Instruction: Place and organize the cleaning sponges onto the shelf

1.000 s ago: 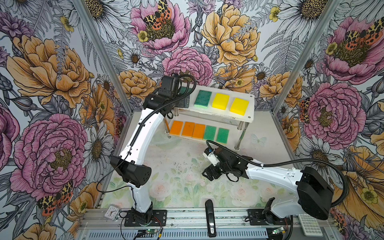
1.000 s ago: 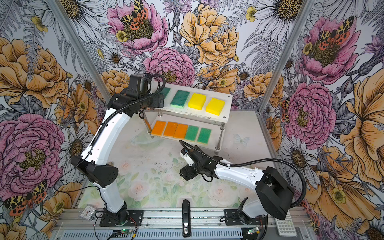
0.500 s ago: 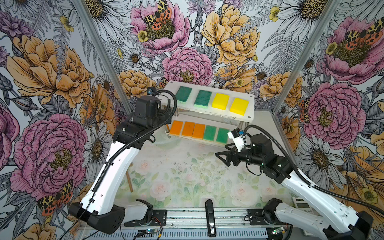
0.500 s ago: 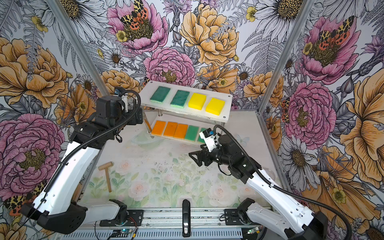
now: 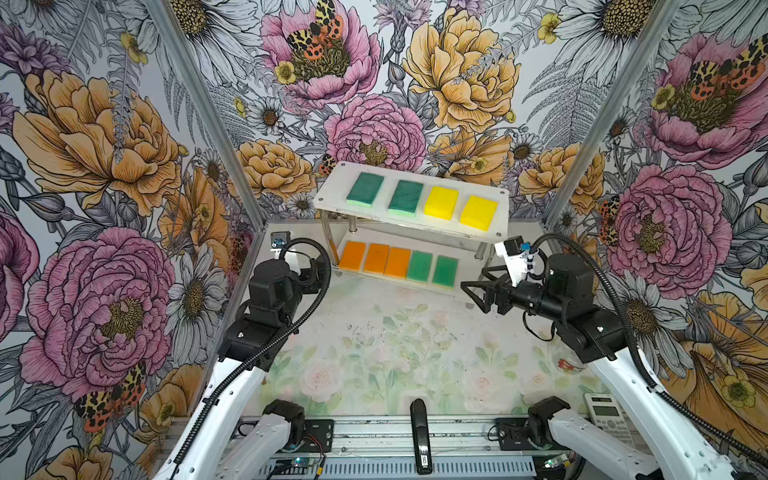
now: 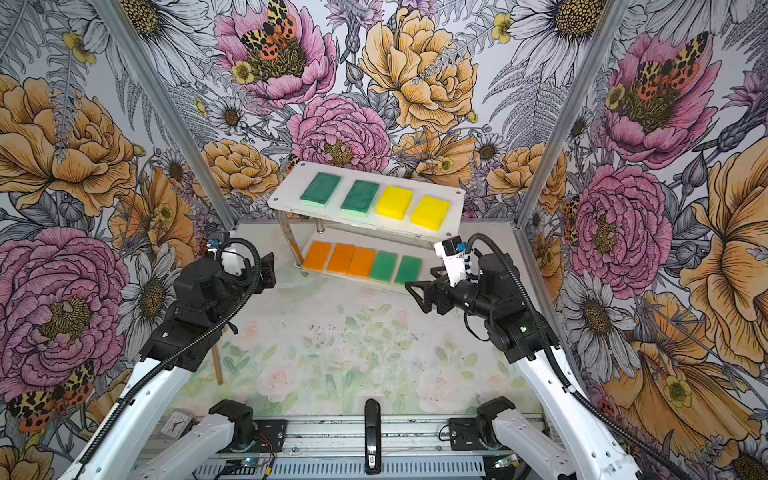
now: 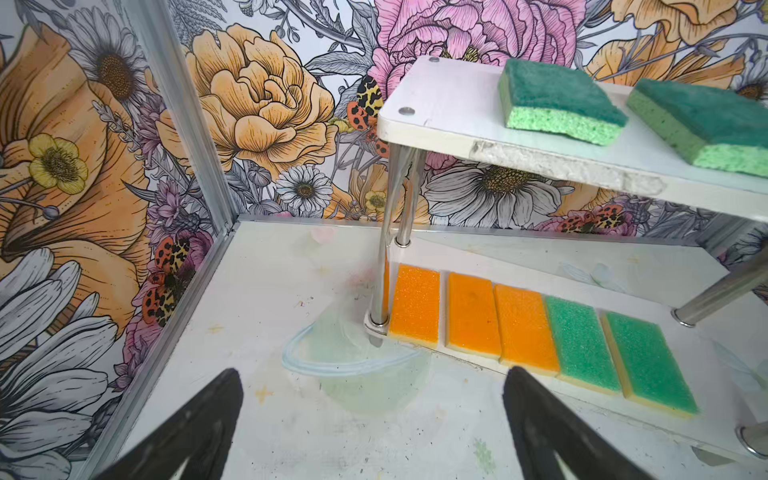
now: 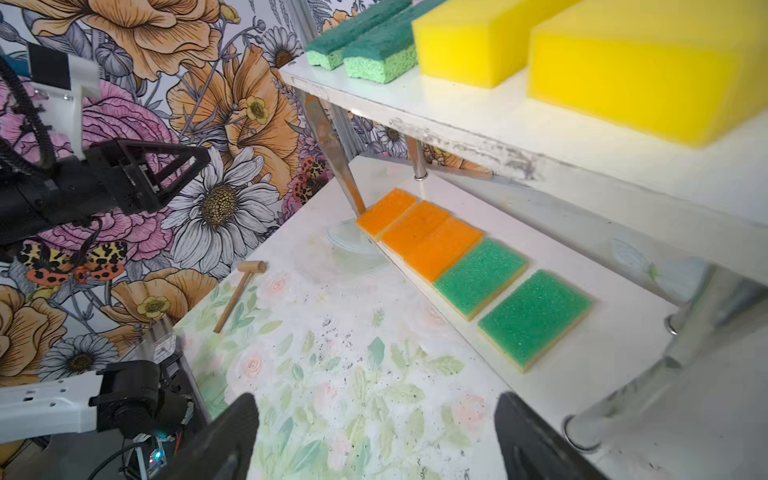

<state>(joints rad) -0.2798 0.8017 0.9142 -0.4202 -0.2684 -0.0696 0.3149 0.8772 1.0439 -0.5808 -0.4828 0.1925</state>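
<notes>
Since every sponge in view sits on the white two-tier board shelf with chrome posts [image 5: 333,190], this reads as wrap-up, not another pick.

Left gripper [image 7: 372,371]: off the shelf's left end, in front of it, jaws wide, nothing between them.
Small wooden mallet [image 8: 241,291]: on the floral-print tabletop [image 5: 395,353], well in front of the shelf's left end. Not ours, leave it.

Shelf top board, left to right: two dark green scrub-top sponges [image 5: 365,189] [image 5: 406,195], then two thick plain yellow foam sponges [image 5: 441,202] [image 5: 478,212], each apart from the next.
Shelf bottom board: three flat orange sponges [image 5: 352,257] [image 5: 376,258] [image 5: 398,262], the first slightly apart and the other two touching, then two flat light green sponges [image 5: 419,266] [image 5: 444,271], with a slight gap between those two.

Right gripper [image 5: 473,279]: near the bottom board's right front corner, apparently clear of it, jaws wide, empty.

My read: placing and colour grouping look done. The next move calls for backing both arms away from the shelf, with the right one kept clear of the front post and bottom board. Optionally close that light green gap.
</notes>
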